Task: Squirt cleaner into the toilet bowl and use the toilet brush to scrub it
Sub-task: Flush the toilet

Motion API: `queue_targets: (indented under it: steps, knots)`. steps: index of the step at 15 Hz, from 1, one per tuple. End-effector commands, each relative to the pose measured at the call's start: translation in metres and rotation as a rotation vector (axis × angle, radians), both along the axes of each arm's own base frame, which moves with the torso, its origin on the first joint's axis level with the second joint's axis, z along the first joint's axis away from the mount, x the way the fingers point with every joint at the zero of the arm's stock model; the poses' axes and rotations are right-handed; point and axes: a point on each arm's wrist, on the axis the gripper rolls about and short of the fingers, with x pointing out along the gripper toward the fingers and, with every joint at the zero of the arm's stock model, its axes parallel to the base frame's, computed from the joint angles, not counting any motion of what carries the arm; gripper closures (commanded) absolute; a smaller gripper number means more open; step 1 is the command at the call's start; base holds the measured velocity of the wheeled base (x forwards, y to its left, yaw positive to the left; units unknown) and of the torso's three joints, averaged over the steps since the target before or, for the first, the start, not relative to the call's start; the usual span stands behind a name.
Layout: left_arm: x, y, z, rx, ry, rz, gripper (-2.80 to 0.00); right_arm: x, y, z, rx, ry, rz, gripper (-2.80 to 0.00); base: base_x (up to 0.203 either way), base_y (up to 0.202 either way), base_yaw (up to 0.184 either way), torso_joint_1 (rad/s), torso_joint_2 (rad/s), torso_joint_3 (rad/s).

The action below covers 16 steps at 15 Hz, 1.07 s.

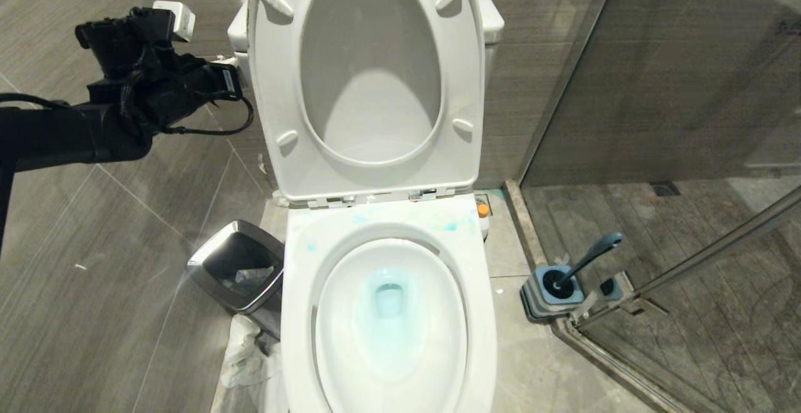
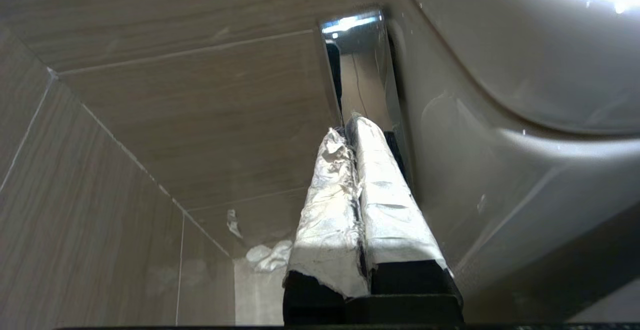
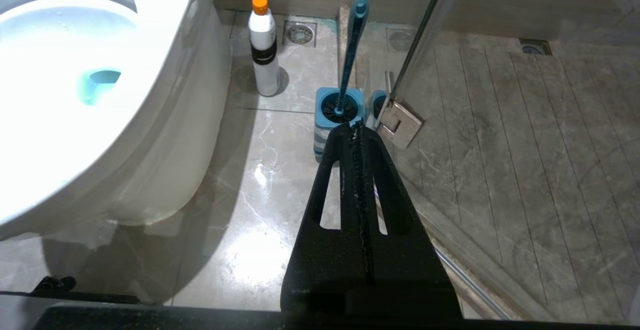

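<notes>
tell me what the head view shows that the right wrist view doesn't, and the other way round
Only the head view: the raised white oval seat and lid, the steel-rimmed black bin, and the black left arm held high beside the tank.

Only the right wrist view: the shut right pincer, and the whole white cleaner bottle with orange cap.

Both: the glossy white toilet bowl with blue-tinted water, and the dark blue toilet brush standing in its square holder.

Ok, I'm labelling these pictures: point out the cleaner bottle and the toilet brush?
cleaner bottle (image 3: 264,65): right wrist view, on its white body.
toilet brush (image 3: 353,40): right wrist view, on its blue handle.
</notes>
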Motion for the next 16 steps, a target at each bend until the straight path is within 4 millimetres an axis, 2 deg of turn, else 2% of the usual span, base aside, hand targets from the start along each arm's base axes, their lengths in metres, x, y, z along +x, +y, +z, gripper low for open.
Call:
queue_targets:
  steps: [1, 5, 10, 14, 16]
  knots:
    - [0.003, -0.002, -0.007, 0.003, 0.019, -0.006, 0.00, 0.000, 0.000, 0.000, -0.001, 0.001, 0.001, 0.00, 0.000, 0.000, 0.000, 0.000, 0.00, 0.000]
    - [0.003, -0.001, -0.004, 0.001, 0.008, -0.003, 0.00, 0.000, 0.000, 0.000, -0.001, 0.001, 0.001, 0.00, 0.000, 0.000, 0.000, 0.000, 0.00, 0.000]
    - [-0.005, 0.000, 0.012, -0.010, -0.027, 0.001, 0.00, 0.000, 0.000, 0.000, -0.001, 0.001, 0.001, 0.00, 0.000, 0.000, 0.000, 0.000, 0.00, 0.000]
    - [-0.020, 0.002, 0.039, -0.030, -0.089, 0.007, 0.00, 0.000, 0.000, 0.000, -0.001, 0.001, 0.001, 0.00, 0.000, 0.000, 0.000, 0.000, 0.00, 0.000]
    - [-0.034, 0.005, 0.064, -0.102, -0.143, 0.006, 0.00, 0.000, 0.000, 0.000, -0.001, 0.001, 0.001, 0.00, 0.000, 0.000, 0.000, 0.000, 0.00, 0.000]
